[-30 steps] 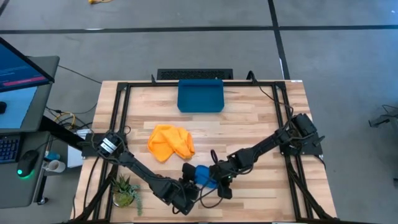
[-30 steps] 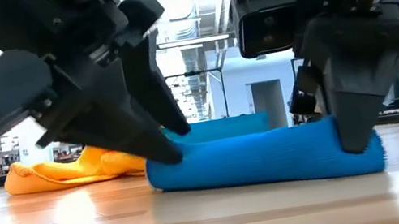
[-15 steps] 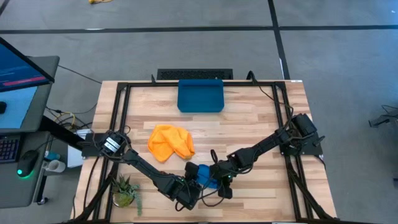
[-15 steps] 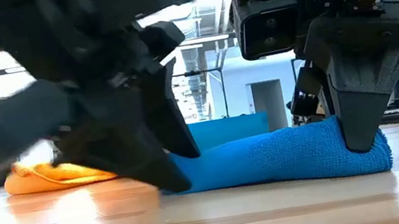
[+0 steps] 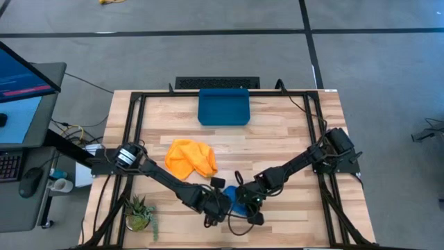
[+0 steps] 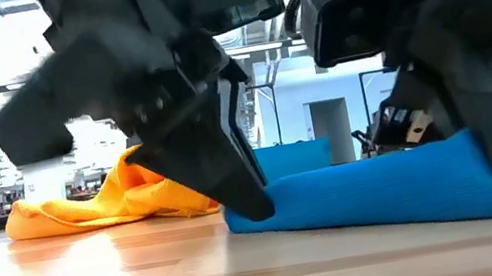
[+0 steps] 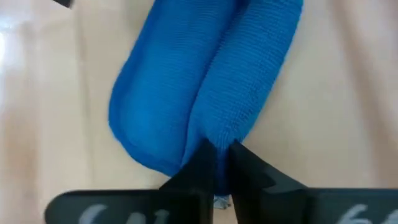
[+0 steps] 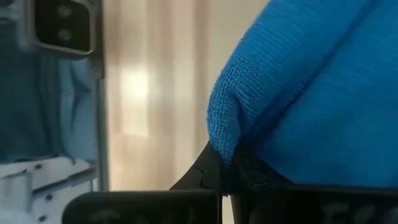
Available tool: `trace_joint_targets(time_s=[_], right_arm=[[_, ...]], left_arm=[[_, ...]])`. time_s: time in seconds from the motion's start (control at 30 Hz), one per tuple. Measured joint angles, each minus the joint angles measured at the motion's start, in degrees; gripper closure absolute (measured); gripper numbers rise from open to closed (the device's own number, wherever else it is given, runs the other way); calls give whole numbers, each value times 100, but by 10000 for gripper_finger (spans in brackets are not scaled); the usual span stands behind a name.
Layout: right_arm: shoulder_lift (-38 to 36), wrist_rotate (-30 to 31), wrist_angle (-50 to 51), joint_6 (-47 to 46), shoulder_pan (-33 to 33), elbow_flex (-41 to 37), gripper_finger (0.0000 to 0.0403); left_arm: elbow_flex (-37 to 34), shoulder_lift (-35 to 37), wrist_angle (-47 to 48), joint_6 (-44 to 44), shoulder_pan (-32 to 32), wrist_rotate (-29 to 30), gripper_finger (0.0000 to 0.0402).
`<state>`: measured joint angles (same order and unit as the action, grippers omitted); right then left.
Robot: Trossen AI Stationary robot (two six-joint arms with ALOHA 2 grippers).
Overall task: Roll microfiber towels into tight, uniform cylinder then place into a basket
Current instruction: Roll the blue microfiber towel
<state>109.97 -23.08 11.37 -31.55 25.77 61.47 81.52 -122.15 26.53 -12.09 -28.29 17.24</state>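
Tools first: you have the left tool (image 7: 217, 163) pressed together on one end of the rolled blue towel (image 6: 408, 193), its fingertips pinching the fold of cloth between them. Your right tool (image 8: 229, 176) is likewise closed on the opposite end of the same roll, with a ridge of blue cloth caught between its fingers. In the overhead view you see both tools meeting over the roll near the front edge of the bench (image 5: 277, 139), the left tool (image 5: 216, 203) just beside the right tool (image 5: 248, 203), with only a sliver of blue showing between them. In the low view the roll lies flat on the bench, spanning from one tool to the other. Behind the left tool you find the yellow-orange towel (image 5: 190, 158), crumpled and unrolled. Well beyond both tools, at the far edge of the bench, sits the dark blue basket (image 5: 223, 107).
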Motion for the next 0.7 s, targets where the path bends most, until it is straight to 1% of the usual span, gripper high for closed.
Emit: trace_joint_targets(time_s=[0.13, 0.23, 0.33, 0.4, 0.5, 0.63, 0.7], right_arm=[[2, -467, -191, -47, 54, -2, 383], [7, -880, -442, -101, 99, 0, 375], [7, -1344, -760, -267, 118, 7, 376], [7, -1344, -759, -595, 104, 7, 381], [7, -1061, -460, -837, 69, 4, 383], [4, -846, -90, -1040, 14, -5, 376], [2, -852, -161, -1226, -39, -87, 376]], left_arm=[[-2, 113, -150, -636, 41, -1293, 379], [-20, 163, -407, -1181, 92, -2437, 374], [-28, 184, -815, -1878, 185, -3266, 377], [-31, 184, -972, -2309, 250, -3492, 379], [-42, 184, -947, -2790, 326, -3566, 378], [-42, 184, -1009, -2982, 428, -3677, 372], [-42, 184, -1008, -3011, 467, -3787, 371]])
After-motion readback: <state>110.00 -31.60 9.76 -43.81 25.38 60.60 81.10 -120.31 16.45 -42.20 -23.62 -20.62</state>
